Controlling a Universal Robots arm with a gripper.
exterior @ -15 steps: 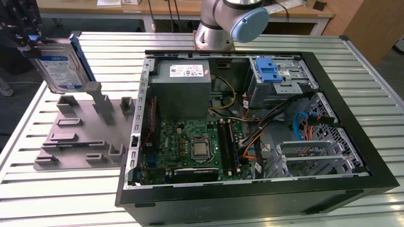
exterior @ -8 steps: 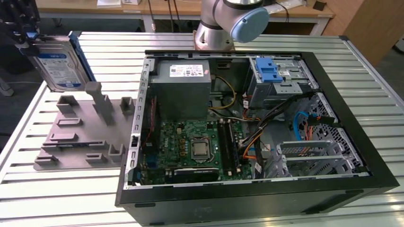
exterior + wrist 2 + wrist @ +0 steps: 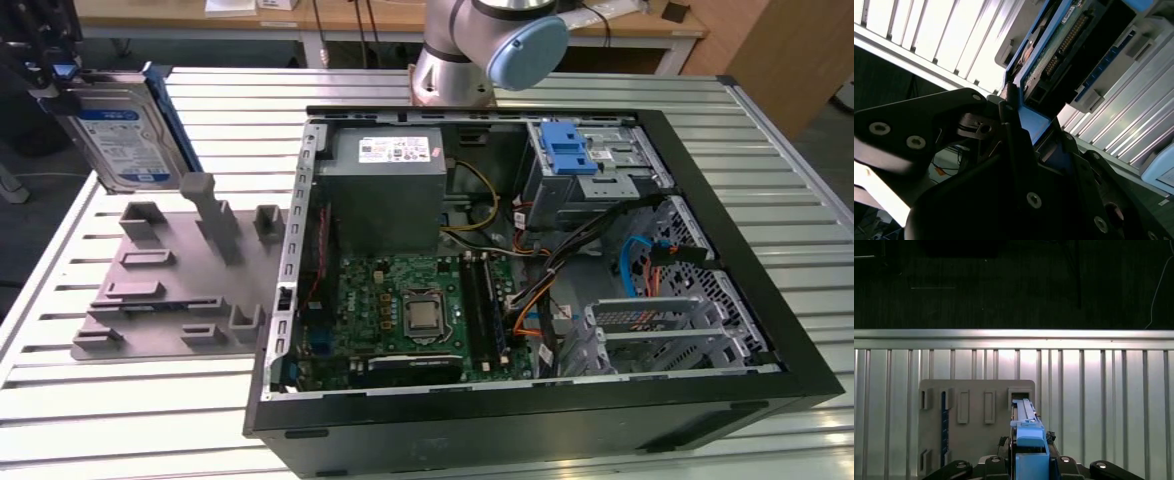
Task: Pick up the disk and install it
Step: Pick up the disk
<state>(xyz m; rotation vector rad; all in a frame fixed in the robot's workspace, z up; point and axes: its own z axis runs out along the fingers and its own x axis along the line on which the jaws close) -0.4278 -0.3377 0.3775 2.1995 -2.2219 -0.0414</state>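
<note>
The disk [image 3: 123,135], a silver-grey drive with a white-and-blue label in a blue carrier, is held upright at the exterior view's far left, above the grey holder plate [image 3: 160,290]. My gripper [image 3: 60,90] is shut on its upper end. In the second wrist view the black fingers [image 3: 1009,130] clamp the blue carrier edge, and the disk's [image 3: 1069,45] circuit-board side faces the camera. In the first wrist view the disk [image 3: 1026,427] is edge-on between the gripper [image 3: 1029,462] halves, over a slot of the holder plate [image 3: 974,410].
An open black computer case [image 3: 534,410] lies on the slatted metal table [image 3: 134,410] to the exterior view's right of the plate. Inside are a grey box with a white sticker [image 3: 387,175], a cage with a blue latch [image 3: 577,150], the motherboard [image 3: 414,310] and a metal cage [image 3: 654,330].
</note>
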